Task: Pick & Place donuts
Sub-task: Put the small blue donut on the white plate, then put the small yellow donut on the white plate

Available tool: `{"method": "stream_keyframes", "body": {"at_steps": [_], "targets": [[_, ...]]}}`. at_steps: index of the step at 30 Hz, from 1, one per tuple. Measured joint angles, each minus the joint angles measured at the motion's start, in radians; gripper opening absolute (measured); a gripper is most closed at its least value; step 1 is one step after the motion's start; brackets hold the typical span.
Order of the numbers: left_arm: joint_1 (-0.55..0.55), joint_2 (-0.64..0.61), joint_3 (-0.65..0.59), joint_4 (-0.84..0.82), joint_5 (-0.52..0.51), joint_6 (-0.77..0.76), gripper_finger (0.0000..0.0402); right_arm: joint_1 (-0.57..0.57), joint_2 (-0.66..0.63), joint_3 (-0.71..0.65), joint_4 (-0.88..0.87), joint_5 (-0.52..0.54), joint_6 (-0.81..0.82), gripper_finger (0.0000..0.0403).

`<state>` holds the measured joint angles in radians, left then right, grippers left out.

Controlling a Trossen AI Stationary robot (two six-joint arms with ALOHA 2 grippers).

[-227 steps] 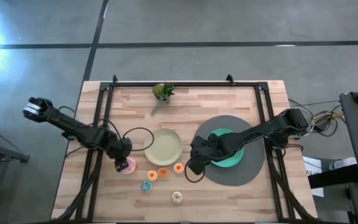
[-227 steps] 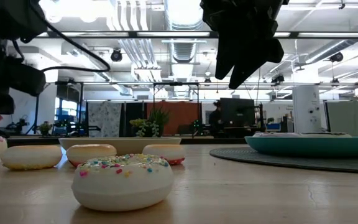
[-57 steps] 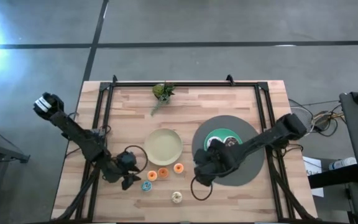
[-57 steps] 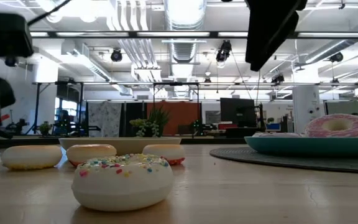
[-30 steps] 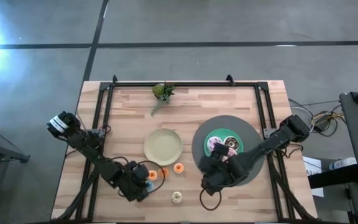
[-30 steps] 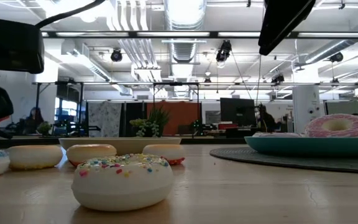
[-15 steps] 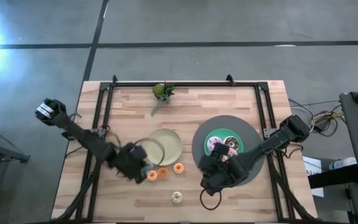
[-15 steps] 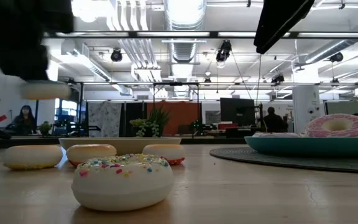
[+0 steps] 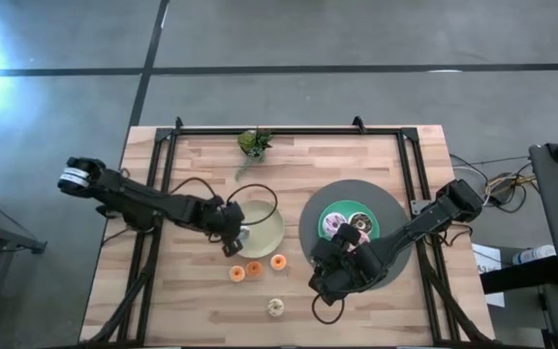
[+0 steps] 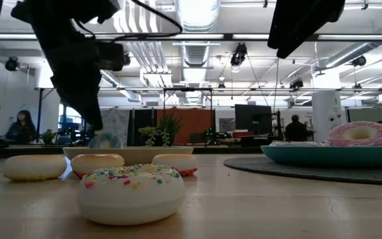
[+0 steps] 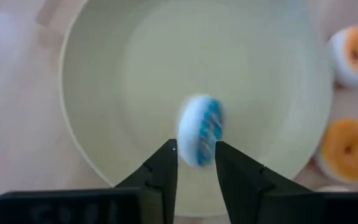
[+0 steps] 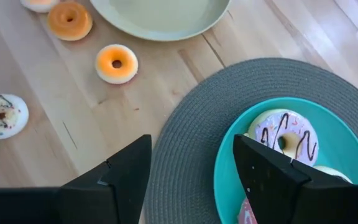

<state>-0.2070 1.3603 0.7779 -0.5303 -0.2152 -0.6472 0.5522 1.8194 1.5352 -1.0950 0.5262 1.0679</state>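
Note:
My left gripper [image 11: 196,152] hovers over the beige plate [image 9: 264,228], its fingers a narrow gap apart. The blue mini donut [image 11: 201,129] stands on edge just beyond the fingertips and shows blurred. In the low view the blue mini donut [image 10: 105,141] sits just under the fingers, at the plate's rim. My right gripper [image 12: 191,140] is part open and holds nothing, above the mat's near-left edge [image 9: 323,276]. Three orange minis [image 9: 255,269] and a cream one [image 9: 275,307] lie flat on the wood. A pink donut [image 12: 284,140] lies on the teal plate [image 12: 229,168]. My left gripper has the blue mini donut's lower edge [image 11: 197,155] level with its fingertips. The fingers point down from above, one on each flat face. I cannot tell whether they touch it. The donut is clear of the table, over the beige plate's inside.
A round grey mat [image 9: 395,262] lies under the teal plate on the table's right half. A small potted plant [image 9: 253,143] stands near the far edge. A black frame rail [image 9: 163,165] runs along the table's sides. Bare wood lies along the near edge.
My left gripper has lifted the blue mini donut clear of the wood near the table's near-left part and carried it up and toward the far edge, to above the beige plate. The pink donut has moved from the wood at the left to the teal plate. The other donuts have stayed where they were.

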Motion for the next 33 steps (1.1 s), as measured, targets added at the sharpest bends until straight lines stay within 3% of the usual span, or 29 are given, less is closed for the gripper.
{"method": "stream_keyframes", "body": {"at_steps": [5, 12, 14, 17, 19, 21, 23, 25, 33], "targets": [[-0.006, 0.023, -0.001, -0.017, 0.046, -0.016, 0.0106, 0.000, 0.000, 0.000, 0.001, 0.000, -0.002, 0.0219], [-0.033, -0.069, 0.008, -0.068, 0.045, -0.081, 0.0112, 0.000, 0.000, 0.000, 0.002, -0.001, -0.028, 0.0219], [-0.075, -0.112, 0.009, -0.050, 0.082, -0.117, 0.0112, 0.000, 0.000, 0.000, 0.001, -0.005, -0.037, 0.0219], [-0.230, -0.145, 0.009, 0.024, 0.099, -0.106, 0.0112, 0.001, 0.000, 0.000, 0.000, -0.009, -0.068, 0.0219], [-0.353, -0.123, 0.002, 0.054, 0.045, -0.058, 0.0113, 0.001, 0.000, 0.000, 0.000, -0.010, -0.084, 0.0219], [-0.464, -0.076, 0.005, 0.094, -0.084, -0.024, 0.0113, -0.001, 0.000, 0.000, 0.000, -0.009, -0.093, 0.0219], [-0.533, -0.019, 0.026, 0.097, -0.257, -0.012, 0.0113, -0.007, 0.000, -0.002, -0.001, -0.005, -0.105, 0.0219], [-0.560, 0.041, 0.051, 0.102, -0.348, -0.007, 0.0113, -0.014, 0.000, -0.002, 0.000, -0.003, -0.122, 0.0219], [-0.561, 0.251, 0.121, 0.119, -0.283, -0.013, 0.0113, -0.033, 0.000, -0.003, -0.001, -0.008, -0.162, 0.0219]]}}
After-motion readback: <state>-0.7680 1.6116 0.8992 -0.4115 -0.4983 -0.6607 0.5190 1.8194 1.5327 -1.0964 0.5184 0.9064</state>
